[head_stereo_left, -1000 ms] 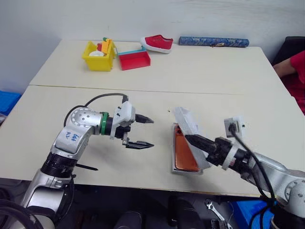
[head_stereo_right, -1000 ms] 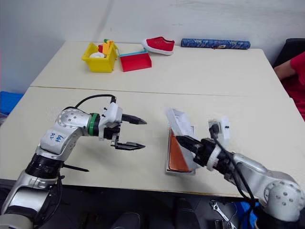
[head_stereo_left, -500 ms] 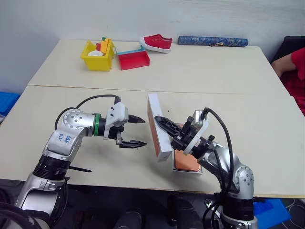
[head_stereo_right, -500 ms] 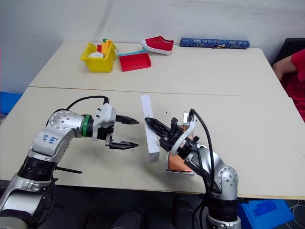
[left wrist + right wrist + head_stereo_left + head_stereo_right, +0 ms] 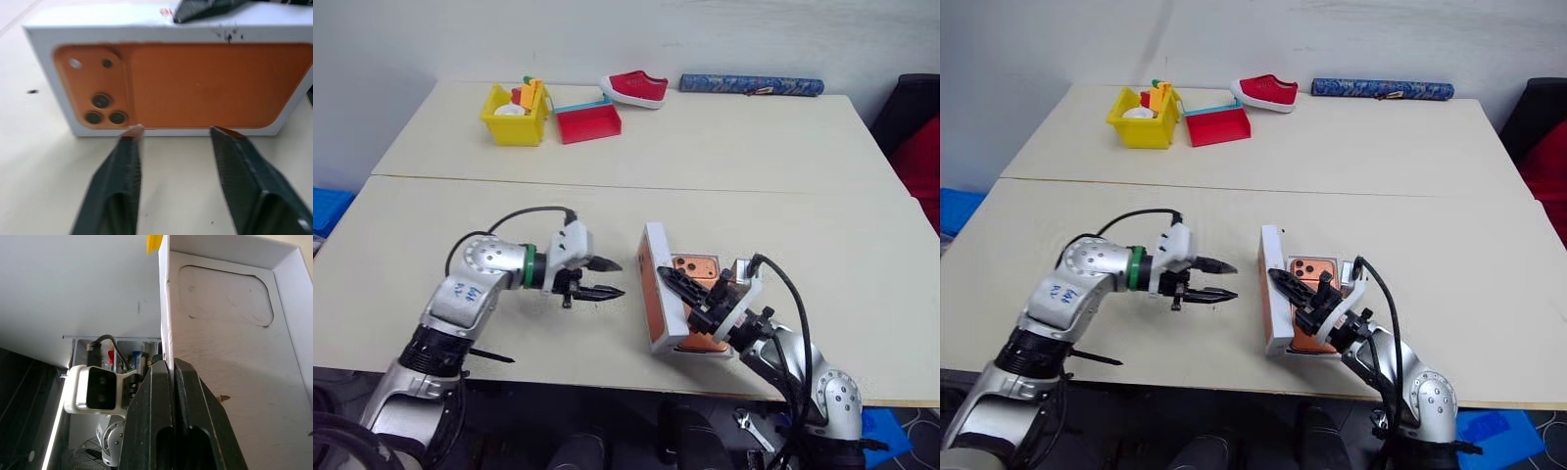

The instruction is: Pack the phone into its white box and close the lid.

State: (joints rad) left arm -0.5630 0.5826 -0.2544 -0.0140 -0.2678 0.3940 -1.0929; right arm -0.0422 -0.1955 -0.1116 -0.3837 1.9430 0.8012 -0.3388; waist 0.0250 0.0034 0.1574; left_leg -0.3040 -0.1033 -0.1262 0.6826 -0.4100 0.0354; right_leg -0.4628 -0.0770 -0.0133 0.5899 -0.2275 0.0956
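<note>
The right gripper (image 5: 677,281) has its two black fingers (image 5: 168,396) pinched together on one thin wall of the lid (image 5: 655,291), holding it up on its long edge, tilted, with its printed orange face turned toward the left gripper (image 5: 612,278). That gripper's fingers (image 5: 122,166) stand partly apart with nothing between them; they point at the lid's orange face from near by, without touching it, low by the edge next to the table (image 5: 754,157).

Behind the standing lid, on the right gripper's side, lies the white box (image 5: 1310,345) with the phone (image 5: 697,268) flat in it; the camera bump shows at the end farther from the robot. The right fingers reach across above the phone to hold the lid.

Judged from this, packing is done and the step in hand is closing. The next move calls for tipping the lid so its hollow side faces down over the phone, squaring its rim with the box walls, and lowering it evenly. The left fingers look placed to steady or push the lid's free edge; a skewed lid could jam on a wall or shove the box along the table.
</note>
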